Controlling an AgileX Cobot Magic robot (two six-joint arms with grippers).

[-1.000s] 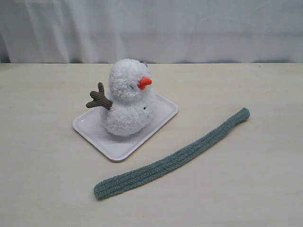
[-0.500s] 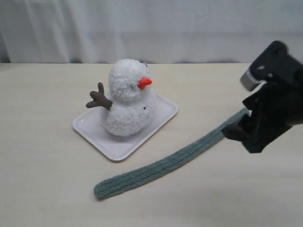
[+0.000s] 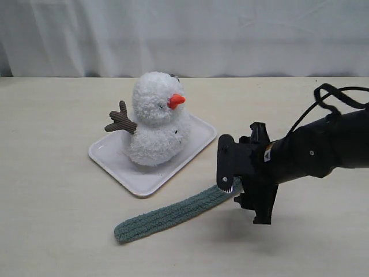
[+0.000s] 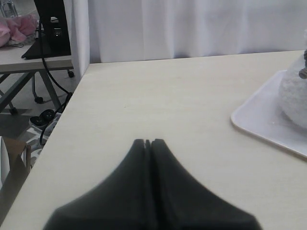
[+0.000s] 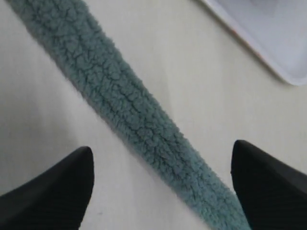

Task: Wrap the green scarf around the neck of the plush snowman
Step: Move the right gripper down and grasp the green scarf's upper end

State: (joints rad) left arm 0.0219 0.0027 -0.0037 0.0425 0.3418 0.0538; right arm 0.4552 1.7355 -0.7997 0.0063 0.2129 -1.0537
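Observation:
The plush snowman (image 3: 157, 118) stands upright on a white tray (image 3: 115, 160), orange nose toward the right; its neck (image 3: 151, 124) is bare. On the table in front lies the green scarf (image 3: 173, 212), stretched flat, its right part hidden behind my right arm. My right gripper (image 3: 245, 199) hangs open just above the scarf, one finger on each side of the strip. In the right wrist view the scarf (image 5: 129, 110) runs between the spread fingertips of the right gripper (image 5: 161, 148), untouched. My left gripper (image 4: 148, 142) is shut and empty, over bare table left of the tray (image 4: 259, 120).
A white curtain (image 3: 184, 34) hangs behind the table's far edge. A tray corner (image 5: 268, 33) lies close to the scarf. Beyond the table's left edge the left wrist view shows another table (image 4: 29, 52) and cables on the floor.
My right arm has come in from the right and moved left and down over the scarf's middle. The scarf and snowman have not moved.

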